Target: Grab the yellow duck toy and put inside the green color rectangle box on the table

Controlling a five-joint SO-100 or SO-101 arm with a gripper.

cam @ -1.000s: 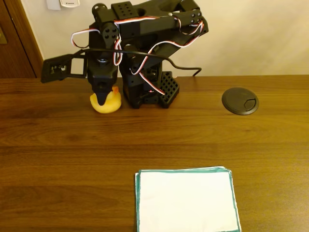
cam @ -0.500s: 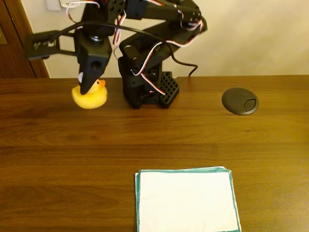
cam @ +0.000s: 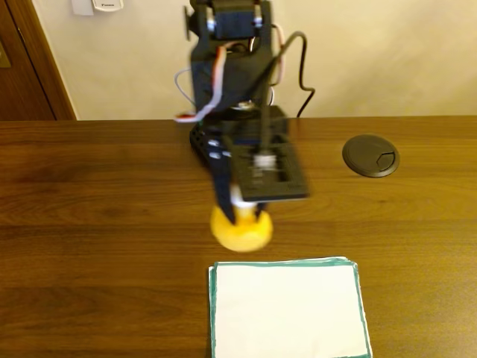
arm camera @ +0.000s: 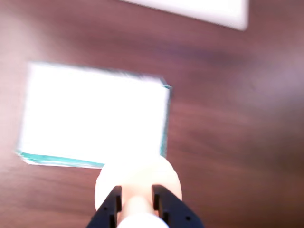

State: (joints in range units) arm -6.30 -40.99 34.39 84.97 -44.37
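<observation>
- The gripper (cam: 235, 203) is clamped on the yellow duck toy (cam: 241, 230), its two dark fingers (arm camera: 111, 205) pinching the pale head in the wrist view; the duck hangs directly below the gripper, which looks clear of the bench (cam: 89, 224).
- The green color rectangle box (cam: 287, 309) lies just ahead of and below the gripper in the wrist view; in the fixed view its near top edge sits right under the duck, slightly to the right.
- Both pictures are blurred by motion, so the exact height of the duck above the wood cannot be told.
- Judged step: carrying the duck to the box. To do it well, the gripper should travel further over the white sheet until the duck is above its middle, not its border, then lower gently before opening.
- The duck is round and glossy; released from height or near the teal line, it may roll off the sheet.
- Room for moving: the wood around the sheet is bare on all sides near the gripper. The round dark disc (cam: 370, 155) lies well off to the right in the fixed view, out of the path.
- A second white patch (arm camera: 199, 9) lies beyond the box in the wrist view; what it is cannot be told.
</observation>
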